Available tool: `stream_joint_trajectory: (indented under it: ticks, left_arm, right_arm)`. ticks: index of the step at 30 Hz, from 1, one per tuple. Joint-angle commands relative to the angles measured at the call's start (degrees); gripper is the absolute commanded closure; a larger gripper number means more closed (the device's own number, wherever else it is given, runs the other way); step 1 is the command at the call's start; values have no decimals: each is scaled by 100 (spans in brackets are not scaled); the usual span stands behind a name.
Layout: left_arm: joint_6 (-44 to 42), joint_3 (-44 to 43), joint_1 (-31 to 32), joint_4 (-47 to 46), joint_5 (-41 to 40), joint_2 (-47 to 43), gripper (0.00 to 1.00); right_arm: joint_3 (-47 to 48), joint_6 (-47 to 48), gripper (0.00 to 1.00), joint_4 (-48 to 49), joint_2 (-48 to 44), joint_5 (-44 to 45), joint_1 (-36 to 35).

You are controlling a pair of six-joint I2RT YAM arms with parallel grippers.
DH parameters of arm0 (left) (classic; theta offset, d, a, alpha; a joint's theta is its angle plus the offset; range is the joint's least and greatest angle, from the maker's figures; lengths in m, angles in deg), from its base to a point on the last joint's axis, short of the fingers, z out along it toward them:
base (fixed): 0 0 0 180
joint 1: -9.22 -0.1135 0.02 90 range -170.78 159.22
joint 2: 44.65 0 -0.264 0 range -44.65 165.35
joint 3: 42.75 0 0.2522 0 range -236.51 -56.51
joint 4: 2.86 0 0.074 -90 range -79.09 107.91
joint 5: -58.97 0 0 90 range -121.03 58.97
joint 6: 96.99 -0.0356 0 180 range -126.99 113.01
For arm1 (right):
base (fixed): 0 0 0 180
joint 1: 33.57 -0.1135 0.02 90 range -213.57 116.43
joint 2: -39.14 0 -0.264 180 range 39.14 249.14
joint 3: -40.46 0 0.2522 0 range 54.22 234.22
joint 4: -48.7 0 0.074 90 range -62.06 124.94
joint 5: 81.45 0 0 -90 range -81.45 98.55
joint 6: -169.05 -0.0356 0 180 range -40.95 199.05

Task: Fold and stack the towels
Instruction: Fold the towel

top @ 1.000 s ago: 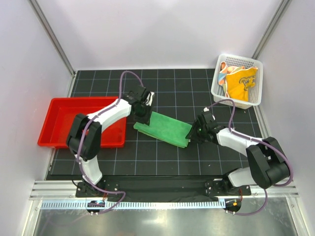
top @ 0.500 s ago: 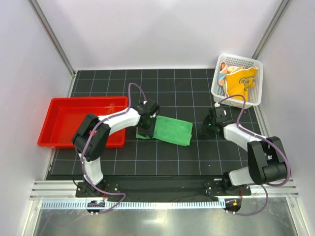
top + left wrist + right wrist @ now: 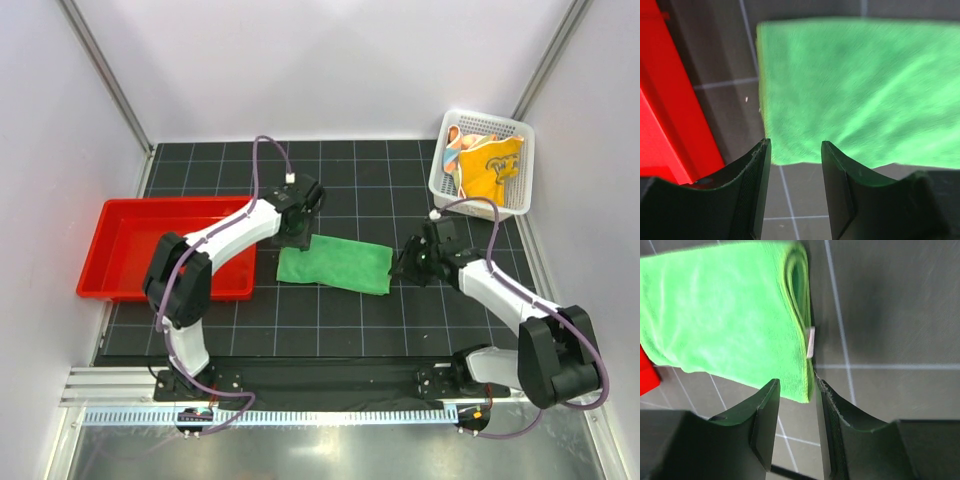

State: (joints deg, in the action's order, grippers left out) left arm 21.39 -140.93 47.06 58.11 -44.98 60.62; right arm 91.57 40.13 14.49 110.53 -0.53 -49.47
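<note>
The green towel [image 3: 335,265] lies folded into a long flat strip on the black grid mat, free of both grippers. My left gripper [image 3: 297,236] hovers at its far left corner. In the left wrist view the towel [image 3: 855,90] sits just ahead of the left gripper [image 3: 792,146], whose jaws stand open over bare mat. My right gripper [image 3: 404,266] is at the towel's right end. In the right wrist view the right gripper [image 3: 796,385] is open, the towel's folded edge [image 3: 725,315] just off its tips. An orange towel [image 3: 490,165] lies crumpled in the basket. No dark blue towel shows.
The white mesh basket [image 3: 520,130] stands at the back right, with another patterned cloth [image 3: 455,145] beside the orange one. The red tray [image 3: 100,240] sits left of the towel, close to the left arm; its wall shows in the left wrist view [image 3: 670,100].
Both grippers have let go of the green towel's ends. The towel has settled flat and more level. The left gripper has risen slightly at the far corner; the right has risen a little at its end.
</note>
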Motion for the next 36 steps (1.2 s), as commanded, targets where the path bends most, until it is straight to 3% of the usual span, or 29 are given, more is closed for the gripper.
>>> stream_joint_trajectory:
  ticks: [1,10,14,17,20,24,27,31,36]
  left_arm:
    - [-79,425,30,220,76,-358,52]
    - [71,1348,30,-202,358,-675,52]
    - [36,1411,30,-246,341,-649,52]
    - [10,1350,30,-211,437,-587,54]
    - [62,1358,30,-246,603,-640,54]
    - [124,1385,30,-299,745,-710,54]
    - [106,1376,30,-212,553,-701,54]
    - [36,1306,30,-141,315,-798,54]
    - [-87,1016,-5,-168,577,-728,53]
  right_arm:
    - [-323,-809,58,172,-135,-120,-298]
    - [-772,-1040,59,533,24,301,-590]
    - [-930,-829,81,673,-99,565,-581]
    - [-983,-671,92,709,-257,662,-581]
    - [-896,-416,99,394,-293,882,-546]
    - [-851,-231,99,287,-310,996,-318]
    - [-808,-248,96,208,-415,645,-247]
    - [-913,-878,67,435,-775,223,-282]
    - [-1010,-1311,57,673,-943,379,-501]
